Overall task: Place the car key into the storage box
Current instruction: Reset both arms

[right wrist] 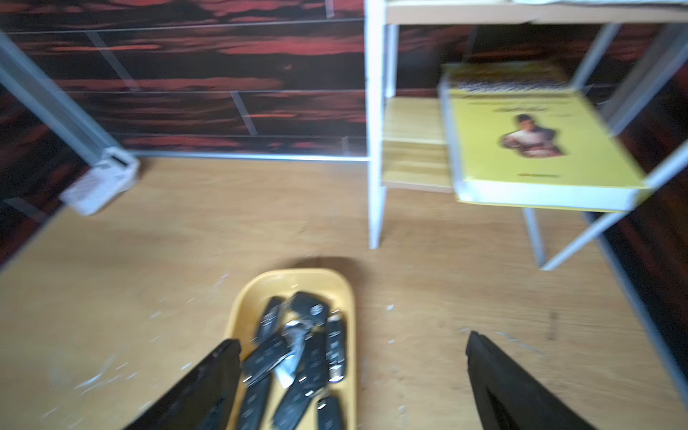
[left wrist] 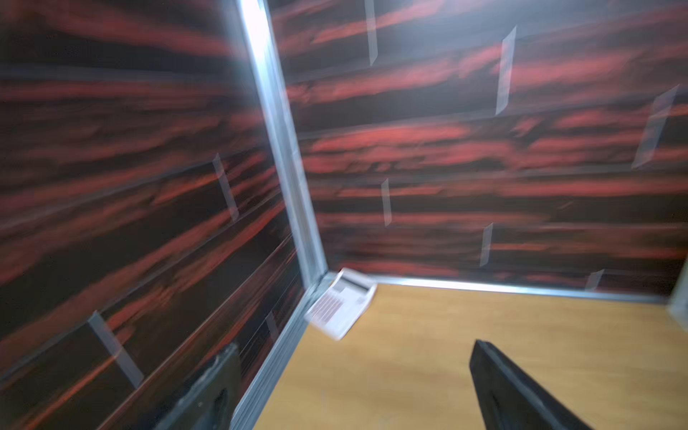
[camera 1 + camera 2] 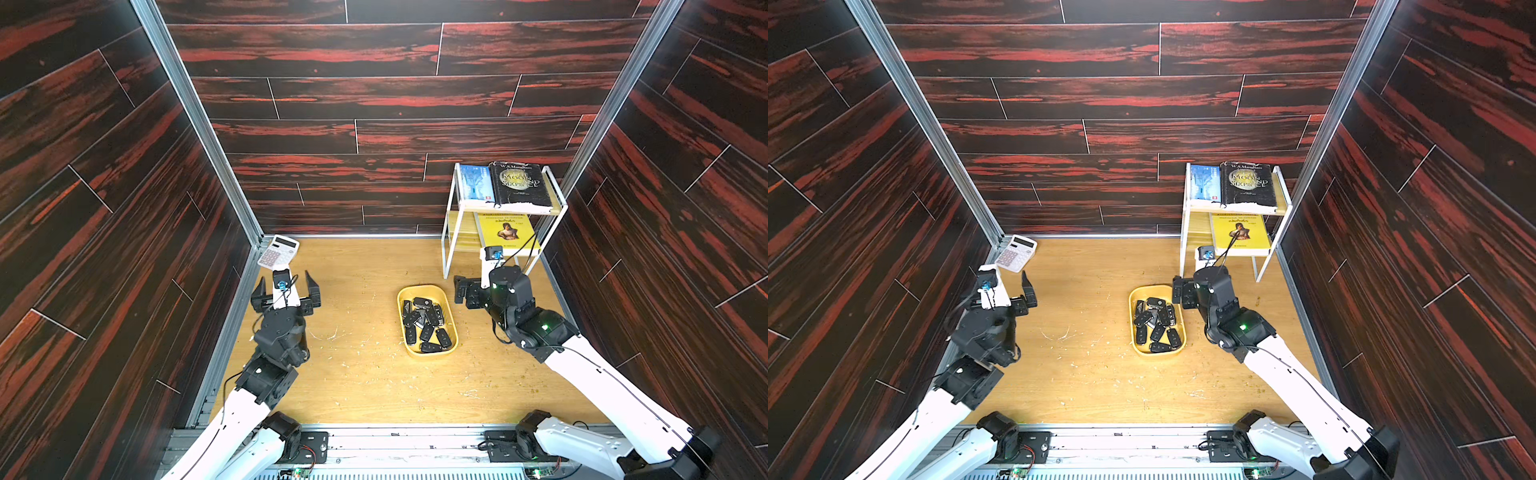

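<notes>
1. Dark plank walls streaked with red enclose a light wooden counter.
2. The yellow storage box sits on the counter right of centre, near the foot of the white shelf rack.
3. Black car keys lie heaped inside the storage box.
4. The right tool hangs by the box's far right corner, its jaws spread wide with nothing between them.
5. The left tool is well apart on the left, jaws wide and holding nothing, near the white calculator in the far corner.
6. A yellow book lies on the rack's lower shelf.
</notes>
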`<state>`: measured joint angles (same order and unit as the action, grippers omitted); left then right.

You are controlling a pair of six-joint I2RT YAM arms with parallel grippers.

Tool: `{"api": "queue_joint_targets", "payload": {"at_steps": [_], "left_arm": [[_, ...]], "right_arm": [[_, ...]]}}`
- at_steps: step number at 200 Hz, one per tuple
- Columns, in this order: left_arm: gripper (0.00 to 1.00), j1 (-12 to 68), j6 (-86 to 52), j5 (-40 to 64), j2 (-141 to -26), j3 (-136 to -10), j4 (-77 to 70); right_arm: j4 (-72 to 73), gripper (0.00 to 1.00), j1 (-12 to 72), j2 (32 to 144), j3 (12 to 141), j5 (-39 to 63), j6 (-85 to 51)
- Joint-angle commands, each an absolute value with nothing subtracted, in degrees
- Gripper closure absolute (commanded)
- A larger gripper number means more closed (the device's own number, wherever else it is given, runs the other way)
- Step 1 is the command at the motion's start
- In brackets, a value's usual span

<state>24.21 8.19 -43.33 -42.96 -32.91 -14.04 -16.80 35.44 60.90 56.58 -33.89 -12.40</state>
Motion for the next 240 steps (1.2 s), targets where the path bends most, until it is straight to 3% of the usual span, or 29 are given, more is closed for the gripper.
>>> {"api": "queue_joint_targets", "payload": {"at_steps": [1,21,35,87,130,154,171,190,206,240], "left_arm": [[0.00,20.59,6.95,-46.42,-45.92,-22.21,-24.30],[0.00,15.12,1.26,-40.97,-49.50,-16.98,-32.05],[0.00,12.88,0.59,-38.91,-56.73,-16.09,-36.64],[0.00,10.78,1.23,-37.13,-78.89,-14.10,-61.08],[0.00,7.25,0.44,-31.51,-88.33,-16.98,-66.52],[0.00,3.77,-5.14,-29.62,-89.59,-18.54,-61.48],[0.00,3.30,-3.64,-29.29,-92.41,-20.30,-63.41],[0.00,1.76,-6.37,-25.44,-90.17,-21.92,-55.17],[0.00,1.03,-5.99,-24.98,-91.46,-21.91,-58.22],[0.00,0.62,-6.37,-23.95,-91.21,-22.11,-57.36]], "right_arm": [[0.94,0.01,35.42,57.65,44.70,-49.74,-0.24],[16.53,0.01,34.63,57.42,34.63,-52.60,10.23],[19.75,0.02,31.79,59.86,32.47,-55.39,6.79],[38.32,0.02,16.51,65.13,22.82,-39.60,1.31],[66.05,0.02,9.57,81.52,14.10,-31.01,-0.18],[75.21,0.01,9.32,87.33,13.26,-25.10,1.60],[90.34,0.01,11.00,95.18,11.05,-20.03,7.51],[81.49,0.01,10.58,92.21,12.76,-19.99,6.05],[85.01,0.01,9.71,92.61,11.28,-15.76,6.74],[84.80,0.01,9.68,92.67,11.49,-17.04,6.32]]}}
